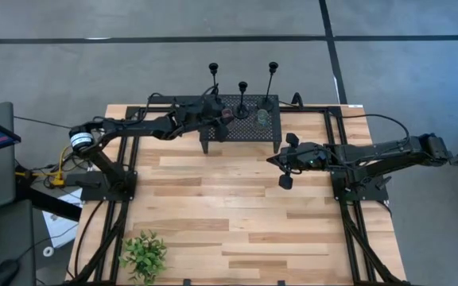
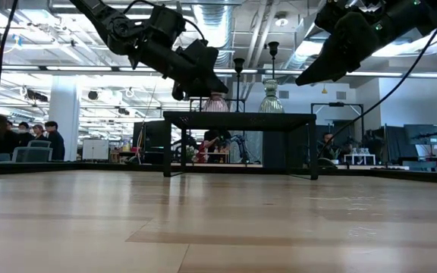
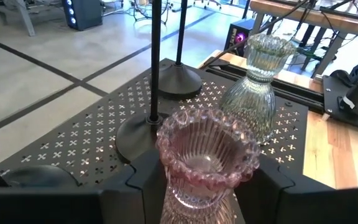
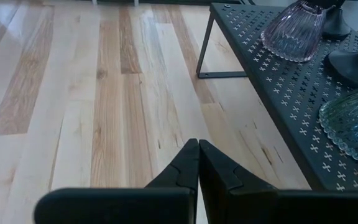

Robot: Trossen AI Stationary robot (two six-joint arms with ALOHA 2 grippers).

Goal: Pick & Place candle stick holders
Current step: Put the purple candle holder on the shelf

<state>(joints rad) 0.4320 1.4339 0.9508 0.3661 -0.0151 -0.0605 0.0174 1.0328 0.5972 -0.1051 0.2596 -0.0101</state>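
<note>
While the left claw (image 1: 219, 114) is open around a pink glass holder (image 3: 207, 155), right claw (image 4: 197, 163) hovers closed.

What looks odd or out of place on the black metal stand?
Nothing is spilled or tipped. The pink glass holder, the clear glass holder and the black candlesticks stand upright on the perforated stand. The left gripper is around the pink one.

plant (image 1: 144, 254), pink vase (image 3: 205, 155), clear vase (image 3: 257, 87)

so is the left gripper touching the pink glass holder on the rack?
Cannot tell. Left wrist view has the pink glass holder between the left gripper fingers, with contact hidden.
</note>
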